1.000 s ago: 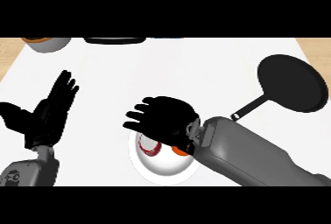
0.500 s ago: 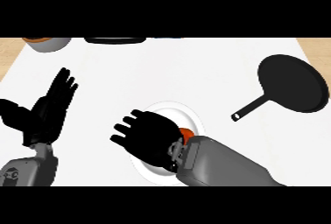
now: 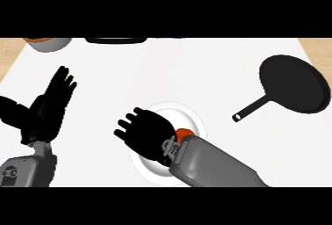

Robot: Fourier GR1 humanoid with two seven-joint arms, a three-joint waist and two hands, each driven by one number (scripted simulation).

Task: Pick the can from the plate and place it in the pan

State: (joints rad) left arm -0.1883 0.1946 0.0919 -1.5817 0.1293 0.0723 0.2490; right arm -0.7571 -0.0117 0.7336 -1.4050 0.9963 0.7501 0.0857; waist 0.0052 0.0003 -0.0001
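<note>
Right hand point(image 3: 146, 132) over the white plate point(image 3: 192, 115), fingers pointing toward the left of the view and bent downward, covering most of the plate's left half. Cannot tell whether those fingers close on anything; nothing visibly clasped between them. Only a small orange-red patch of another object point(image 3: 184, 133) visible, just behind the fingers at the wrist side, pressed between the back of the hand and the grey right forearm point(image 3: 214, 162). Still within the plate's rim, not lifted clear as far as visible. The can hidden under hand and forearm.

Black pan point(image 3: 295, 89) well away from the fingers, far toward the right of the view, handle point(image 3: 253, 109) slanting down toward the plate's upper right. No contents visible in the pan.

Left hand point(image 3: 48, 107) near the left edge, open, fingers straight and spread, pointing up the view, holding nothing, resting. Grey left forearm point(image 3: 29, 167) below it.

Beyond the left fingertips, at the counter's far edge, a pale bowl point(image 3: 48, 42) with something brownish inside, partly cut off. Beside it, further right along the same edge, a dark flat object point(image 3: 117, 40), only its near rim in view. White counter point(image 3: 162, 70) underneath everything.
</note>
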